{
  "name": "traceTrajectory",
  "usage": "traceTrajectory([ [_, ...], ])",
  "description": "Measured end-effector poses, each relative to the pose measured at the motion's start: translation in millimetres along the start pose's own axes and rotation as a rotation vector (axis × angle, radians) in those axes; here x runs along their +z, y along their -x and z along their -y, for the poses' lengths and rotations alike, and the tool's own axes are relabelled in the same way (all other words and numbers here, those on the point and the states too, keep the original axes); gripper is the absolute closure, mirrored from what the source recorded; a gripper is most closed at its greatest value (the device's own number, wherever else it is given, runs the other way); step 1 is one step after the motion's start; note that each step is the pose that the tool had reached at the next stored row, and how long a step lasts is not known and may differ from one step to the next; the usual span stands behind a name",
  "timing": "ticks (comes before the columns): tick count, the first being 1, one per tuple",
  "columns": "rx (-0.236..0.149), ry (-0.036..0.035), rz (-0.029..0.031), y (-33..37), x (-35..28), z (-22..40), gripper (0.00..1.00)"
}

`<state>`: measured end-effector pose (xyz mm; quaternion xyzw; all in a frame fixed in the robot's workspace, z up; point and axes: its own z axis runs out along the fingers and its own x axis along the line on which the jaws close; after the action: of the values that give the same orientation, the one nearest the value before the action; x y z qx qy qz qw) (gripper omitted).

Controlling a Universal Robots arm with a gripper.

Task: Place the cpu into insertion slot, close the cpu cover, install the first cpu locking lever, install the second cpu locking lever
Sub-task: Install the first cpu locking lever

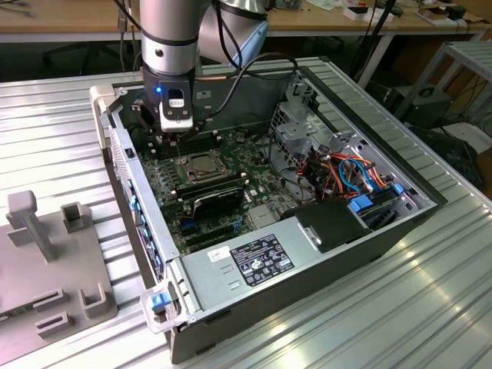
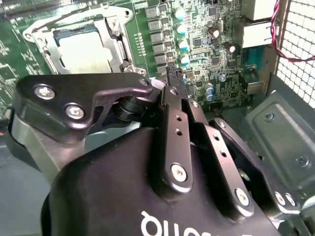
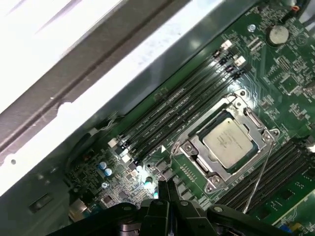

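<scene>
Silver-tan cpu (image 3: 230, 142) sits in the insertion slot (image 3: 199, 129); fingers (image 3: 163, 192) closed together, holding nothing

- An open case (image 1: 346, 265) is seen lying on a ribbed table (image 1: 400, 323).
- A power supply (image 1: 254, 261) is set at its near end.
- Orange, red and blue cables (image 1: 350, 173) are bundled at the exterior view's right.
- Black memory slots (image 3: 182, 105) are lined along the case wall.
- A coin battery (image 3: 278, 33) is spotted on the board (image 3: 285, 73).
- A grey fixture (image 1: 54, 261) is parked beside the case.
</scene>
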<state>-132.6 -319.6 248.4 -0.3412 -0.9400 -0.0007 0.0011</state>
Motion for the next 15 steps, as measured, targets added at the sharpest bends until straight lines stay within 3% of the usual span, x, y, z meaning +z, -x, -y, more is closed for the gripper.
traceTrajectory([
  [5, -0.067, 0.0000, 0.0000, -2.1, 0.6, -2.5, 0.89],
  [10, -0.168, -0.0003, -0.0001, -3.6, 1.4, -4.3, 0.89],
  [15, -0.214, -0.0001, -0.0004, -7.2, 3.3, -9.3, 0.89],
])
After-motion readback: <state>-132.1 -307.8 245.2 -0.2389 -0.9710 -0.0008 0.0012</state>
